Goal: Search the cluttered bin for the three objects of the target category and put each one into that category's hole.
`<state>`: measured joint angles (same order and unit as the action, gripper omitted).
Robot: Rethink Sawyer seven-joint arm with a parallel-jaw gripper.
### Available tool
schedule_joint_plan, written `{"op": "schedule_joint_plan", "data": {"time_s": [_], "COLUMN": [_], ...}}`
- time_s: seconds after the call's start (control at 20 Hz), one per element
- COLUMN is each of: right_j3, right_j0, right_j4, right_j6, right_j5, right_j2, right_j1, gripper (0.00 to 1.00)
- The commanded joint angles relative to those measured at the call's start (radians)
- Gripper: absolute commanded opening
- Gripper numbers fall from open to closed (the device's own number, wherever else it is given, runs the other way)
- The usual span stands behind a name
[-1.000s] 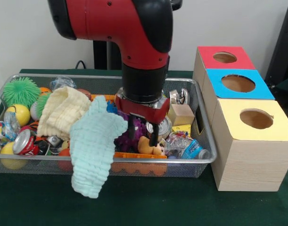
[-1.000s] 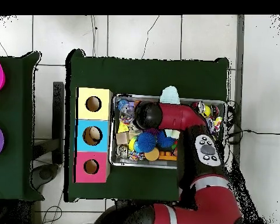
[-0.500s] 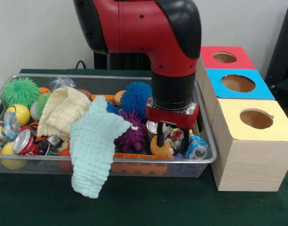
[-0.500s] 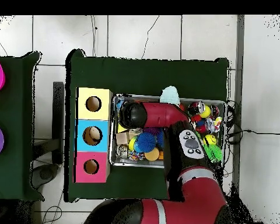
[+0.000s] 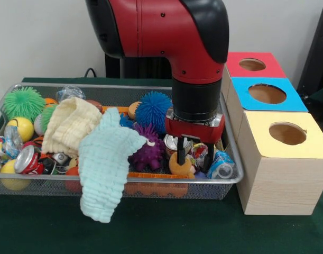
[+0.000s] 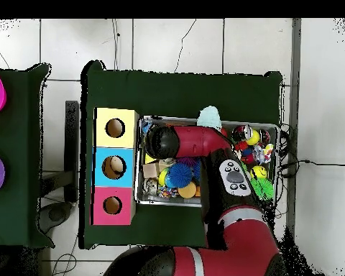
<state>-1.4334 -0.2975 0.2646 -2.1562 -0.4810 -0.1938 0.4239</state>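
Observation:
The bin [image 5: 55, 180] is a long silver mesh basket full of clutter; it also shows in the overhead view [image 6: 168, 202]. The hole [image 5: 287, 133] is the round cut-out in the yellow-topped wooden box, to the right of the bin, and shows from above too [image 6: 115, 128]. My gripper [image 5: 192, 153] hangs low over the bin's right end, open and holding nothing. Its fingers [image 5: 181, 151] stand just above an orange-tan toy [image 5: 180, 166], beside a tin can [image 5: 173, 143] and a crushed bottle with a blue label [image 5: 220, 164]. From above, the arm's wrist [image 6: 159, 140] hides the gripper.
A blue-topped box [image 5: 267, 93] and a red-topped box [image 5: 251, 64] stand behind the yellow one. A mint towel [image 5: 105, 164] hangs over the bin's front rim, a cream towel [image 5: 71, 124] beside it. Blue [image 5: 153, 108], purple [image 5: 148, 148] and green [image 5: 24, 102] spiky toys lie in the bin.
The arm has swung from the bin's middle to its right end, toward the boxes, which uncovered the blue and purple spiky toys. Over the last half second it barely moved.

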Motion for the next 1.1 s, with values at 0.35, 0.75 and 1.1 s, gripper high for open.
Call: {"op": "schedule_joint_plan", "data": {"time_s": [0.35, 0.75, 1.1], "right_j3": [-0.047, -0.11, -0.129], "right_j0": [-0.039, 0.051, 0.054], "right_j4": [0.027, -0.002, -0.031], "right_j6": [0.083, -0.12, -0.131], "right_j5": [0.039, 0.142, 0.174], "right_j2": [-0.169, -0.091, -0.082], "right_j1": [-0.039, -0.041, -0.065], "gripper": [1.0, 1.0, 1.0]}}
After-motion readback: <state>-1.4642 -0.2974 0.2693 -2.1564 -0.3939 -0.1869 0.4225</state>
